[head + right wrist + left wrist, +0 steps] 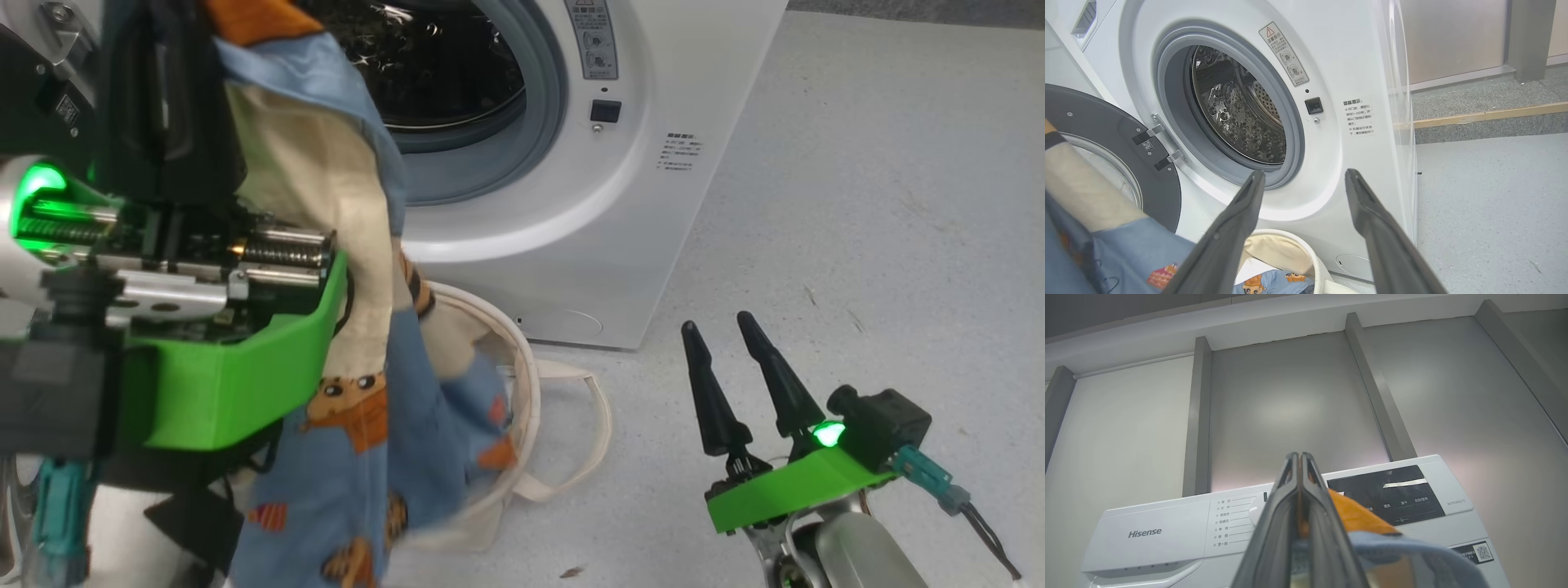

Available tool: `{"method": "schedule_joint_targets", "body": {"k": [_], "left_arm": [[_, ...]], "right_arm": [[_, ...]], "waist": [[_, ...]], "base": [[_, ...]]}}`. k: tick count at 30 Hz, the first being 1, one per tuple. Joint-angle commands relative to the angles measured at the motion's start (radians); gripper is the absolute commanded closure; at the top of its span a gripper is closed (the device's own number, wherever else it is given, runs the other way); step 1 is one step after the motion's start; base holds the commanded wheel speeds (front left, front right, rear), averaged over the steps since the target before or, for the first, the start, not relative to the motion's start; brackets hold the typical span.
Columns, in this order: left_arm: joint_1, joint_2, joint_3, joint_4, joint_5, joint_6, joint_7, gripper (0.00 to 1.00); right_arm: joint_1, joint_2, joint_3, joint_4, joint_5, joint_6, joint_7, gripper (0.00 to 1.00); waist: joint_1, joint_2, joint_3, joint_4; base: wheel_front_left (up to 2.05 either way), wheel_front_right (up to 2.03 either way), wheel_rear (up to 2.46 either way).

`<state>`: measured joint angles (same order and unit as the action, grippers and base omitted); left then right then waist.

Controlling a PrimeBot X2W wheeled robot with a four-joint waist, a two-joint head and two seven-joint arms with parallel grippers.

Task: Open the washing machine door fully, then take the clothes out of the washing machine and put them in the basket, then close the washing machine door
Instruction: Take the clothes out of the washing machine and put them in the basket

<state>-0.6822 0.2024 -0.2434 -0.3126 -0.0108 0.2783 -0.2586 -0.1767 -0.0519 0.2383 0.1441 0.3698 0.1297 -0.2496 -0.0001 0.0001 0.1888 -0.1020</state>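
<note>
Fingers [1286, 490] of the left gripper [1300, 455] were pressed shut on the clothes [351, 457], one light-blue cartoon-print bundle that hung from them down into the single cream basket [526, 392]. The basket stood on a pale grey speckled floor [857, 204], just in front of the one white washing machine [653, 204]. The washing machine door [1098, 118] stood open beside the drum ring. Grey wall panels [1298, 404] rose behind the machine. The right gripper [718, 323], the second of two, hovered low over the floor, fingers spread apart and holding nothing.
</note>
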Motion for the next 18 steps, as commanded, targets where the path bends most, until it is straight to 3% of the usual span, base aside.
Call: {"method": "schedule_joint_targets", "body": {"k": [1,18], "left_arm": [[-0.008,0.023,0.034,-0.010,0.001,0.004,-0.003,1.00],[0.131,0.064,0.055,0.107,0.005,0.002,-0.003,1.00]], "right_arm": [[-0.004,0.002,0.024,-0.028,-0.009,0.001,-0.012,0.00],[-0.001,0.002,0.021,-0.032,-0.017,0.001,-0.012,0.00]], "waist": [[0.0001,-0.0001,0.000,-0.001],[0.0001,-0.0001,0.021,-0.008]], "base": [[0.00,0.00,0.00],[0.00,0.00,0.00]]}}
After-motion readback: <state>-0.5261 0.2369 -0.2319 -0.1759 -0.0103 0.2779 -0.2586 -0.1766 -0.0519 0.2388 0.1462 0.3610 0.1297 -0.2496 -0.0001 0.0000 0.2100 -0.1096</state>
